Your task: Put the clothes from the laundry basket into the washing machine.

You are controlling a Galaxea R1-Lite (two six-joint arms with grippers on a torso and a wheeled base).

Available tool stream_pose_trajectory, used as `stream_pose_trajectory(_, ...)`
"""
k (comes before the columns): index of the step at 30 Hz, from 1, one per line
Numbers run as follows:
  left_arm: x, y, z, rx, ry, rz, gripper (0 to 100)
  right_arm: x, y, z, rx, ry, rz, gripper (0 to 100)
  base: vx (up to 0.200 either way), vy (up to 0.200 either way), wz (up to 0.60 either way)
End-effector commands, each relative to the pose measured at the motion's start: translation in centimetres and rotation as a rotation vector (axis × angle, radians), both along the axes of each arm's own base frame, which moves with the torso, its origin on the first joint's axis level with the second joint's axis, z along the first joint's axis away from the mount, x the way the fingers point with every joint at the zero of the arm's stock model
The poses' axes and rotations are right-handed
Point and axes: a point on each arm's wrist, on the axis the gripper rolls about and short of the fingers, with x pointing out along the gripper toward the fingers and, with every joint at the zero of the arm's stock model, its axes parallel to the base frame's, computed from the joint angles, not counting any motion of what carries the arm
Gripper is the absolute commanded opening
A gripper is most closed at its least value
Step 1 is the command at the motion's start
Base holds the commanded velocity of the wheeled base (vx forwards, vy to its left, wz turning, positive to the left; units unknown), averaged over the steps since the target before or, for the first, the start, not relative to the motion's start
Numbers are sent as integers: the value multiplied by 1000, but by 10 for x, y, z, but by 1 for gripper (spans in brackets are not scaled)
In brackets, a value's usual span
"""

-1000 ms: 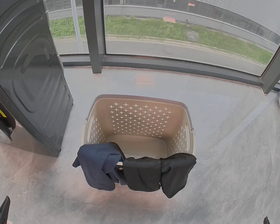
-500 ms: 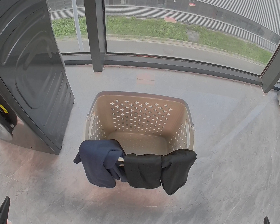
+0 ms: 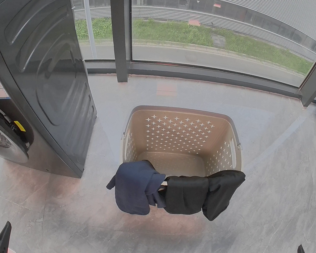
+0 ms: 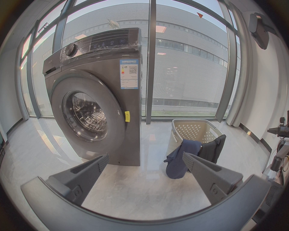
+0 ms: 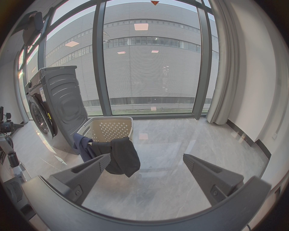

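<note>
Camera swung left | laundry basket (image 3: 181,135) unmoved; clothes (image 3: 184,194) draped over rim

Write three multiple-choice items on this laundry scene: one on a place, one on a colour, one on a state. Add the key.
1. The navy garment and the black garment are:
A. draped over the near rim of the laundry basket
B. piled on its bottom
C. flat on the floor by the window

2. The laundry basket is:
A. red
B. bright green
C. beige

3. The left gripper is:
A. shut on the navy garment
B. open, holding nothing
C. shut on the basket's rim

Key:
1 A: both garments hang over the rim nearest the robot.
2 C: its perforated walls are beige in every view.
3 B: its jaws stand wide apart with nothing between them, well short of the basket.
</note>
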Motion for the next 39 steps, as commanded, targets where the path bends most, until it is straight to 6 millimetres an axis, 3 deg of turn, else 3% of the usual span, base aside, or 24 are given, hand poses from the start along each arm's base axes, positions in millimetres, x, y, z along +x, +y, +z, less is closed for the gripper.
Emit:
stream_pose_trajectory(1, 0, 0, -5, 0, 3, 0, 100, 0, 0, -5, -1, 1, 1, 100, 0, 200, 0)
stream_pose_trajectory(39, 0, 0, -5, 0, 3, 0, 100, 0, 0, -5, -2, 2, 0, 100, 0, 200, 0)
